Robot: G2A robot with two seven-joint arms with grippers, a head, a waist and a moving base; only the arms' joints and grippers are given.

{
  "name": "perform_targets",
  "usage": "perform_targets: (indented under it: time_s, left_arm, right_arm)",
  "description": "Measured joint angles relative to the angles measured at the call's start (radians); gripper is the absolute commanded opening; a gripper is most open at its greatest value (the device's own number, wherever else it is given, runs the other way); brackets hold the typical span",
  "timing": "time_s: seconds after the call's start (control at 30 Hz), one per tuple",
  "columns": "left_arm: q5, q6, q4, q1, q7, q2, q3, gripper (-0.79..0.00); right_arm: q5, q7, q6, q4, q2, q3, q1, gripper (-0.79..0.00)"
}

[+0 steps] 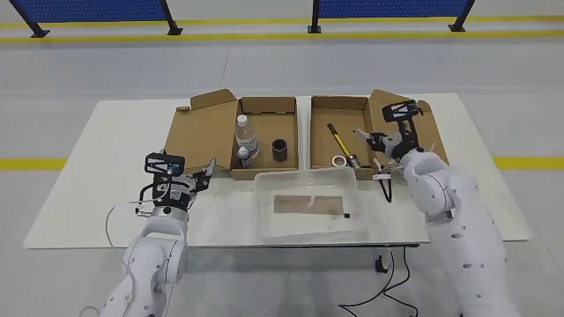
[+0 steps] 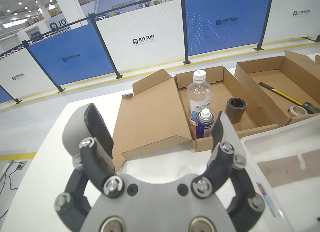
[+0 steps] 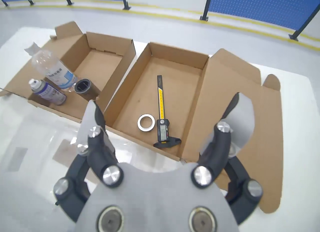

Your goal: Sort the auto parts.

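Over table [image 1: 97,167]: left pincer [image 2: 156,111] spread wide, empty; right pincer [image 3: 163,100] likewise.

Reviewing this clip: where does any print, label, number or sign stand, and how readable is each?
Logo with wordmark, readable, a brand so not quoted: fence panels.
Label with a percentage figure and characters, partly readable: clear bottle.
Label too blurred to read: spray can.
Scale marks and display too small to read: caliper.
Sticker too blurred to read: clear tray.
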State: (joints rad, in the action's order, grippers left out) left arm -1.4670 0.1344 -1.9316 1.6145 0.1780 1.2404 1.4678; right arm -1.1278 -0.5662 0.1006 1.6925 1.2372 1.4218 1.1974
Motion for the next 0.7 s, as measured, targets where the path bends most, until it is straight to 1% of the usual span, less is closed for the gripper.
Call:
perform_targets:
  time_s: [0.03, 0.13, 0.27, 0.37, 0.53, 0.7]
  left_arm:
    - [0.0, 0.0, 0.0, 0.0, 0.0, 0.0, 0.0, 0.0]
    - [0.0, 0.0, 0.0, 0.0, 0.0, 0.0, 0.0, 0.0]
    - [0.0, 0.0, 0.0, 0.0, 0.0, 0.0, 0.0, 0.0]
    - [0.0, 0.0, 0.0, 0.0, 0.0, 0.0, 0.0, 0.0]
    - [0.0, 0.0, 0.0, 0.0, 0.0, 0.0, 0.0, 0.0]
    - [0.0, 0.0, 0.0, 0.0, 0.0, 0.0, 0.0, 0.0]
  right_arm:
    - [0.006, 0.015, 0.004, 0.056, -0.004, 0.029, 0.046, 0.0]
    - [0.022, 0.05, 0.017, 0.164, -0.012, 0.097, 0.151, 0.0]
    - [0.041, 0.073, 0.019, 0.268, -0.019, 0.178, 0.278, 0.0]
    - [0.084, 0.094, 0.033, 0.33, -0.022, 0.232, 0.365, 0.0]
    - [0.113, 0.1, 0.084, 0.365, -0.027, 0.29, 0.432, 0.0]
    - [0.137, 0.098, 0.126, 0.359, -0.031, 0.311, 0.445, -0.001]
